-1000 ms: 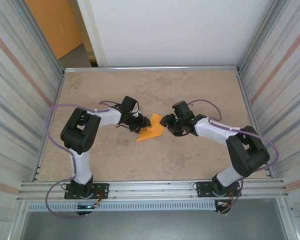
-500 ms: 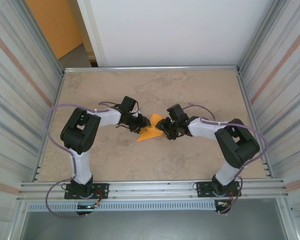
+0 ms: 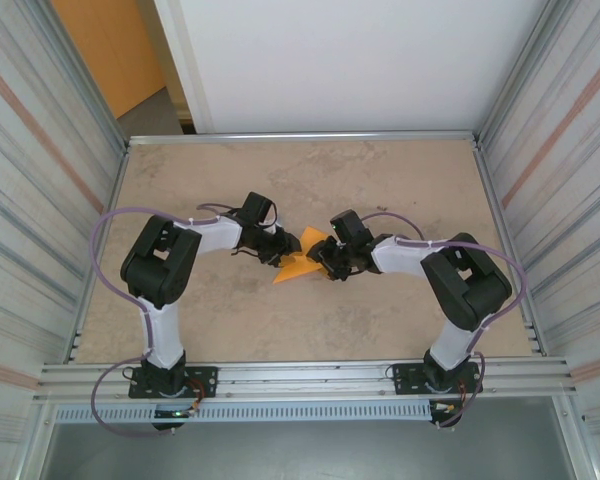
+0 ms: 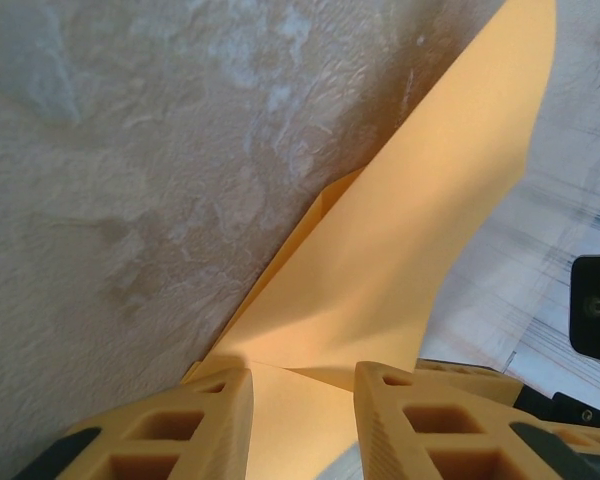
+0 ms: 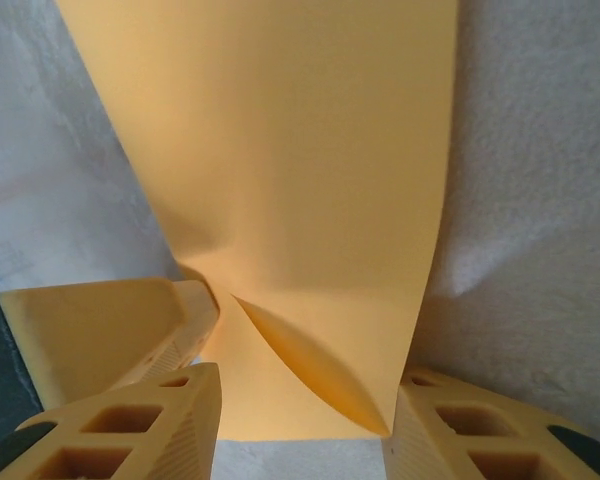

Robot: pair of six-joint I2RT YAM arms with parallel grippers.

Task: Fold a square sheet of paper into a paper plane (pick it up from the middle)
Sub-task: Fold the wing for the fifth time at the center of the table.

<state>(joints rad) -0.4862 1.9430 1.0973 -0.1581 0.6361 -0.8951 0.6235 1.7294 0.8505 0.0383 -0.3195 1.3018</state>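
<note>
The square sheet of paper (image 3: pixel 302 262), bright orange and partly folded into a pointed shape, lies mid-table between both grippers. My left gripper (image 3: pixel 288 250) is at its left side. In the left wrist view its fingers (image 4: pixel 210 420) stand apart with the paper (image 4: pixel 400 230) face-on between them, one flap rising away to the right. My right gripper (image 3: pixel 325 260) is at the paper's right side. Its jaws (image 5: pixel 305 400) also straddle the paper (image 5: pixel 300 170), which bulges in a diagonal ridge between them. A left-gripper finger (image 5: pixel 110 325) shows beside it.
The beige mottled table (image 3: pixel 380 180) is boxed in by corrugated metal walls (image 3: pixel 560 150) left and right, with a white wall behind. An orange wall panel (image 3: pixel 100 50) stands at the back left. A metal rail (image 3: pixel 300 378) runs along the near edge by the arm bases.
The right arm has reached further left, bringing its gripper up to the paper's right side, and its jaws have narrowed. The left gripper and the paper have stayed in place.
</note>
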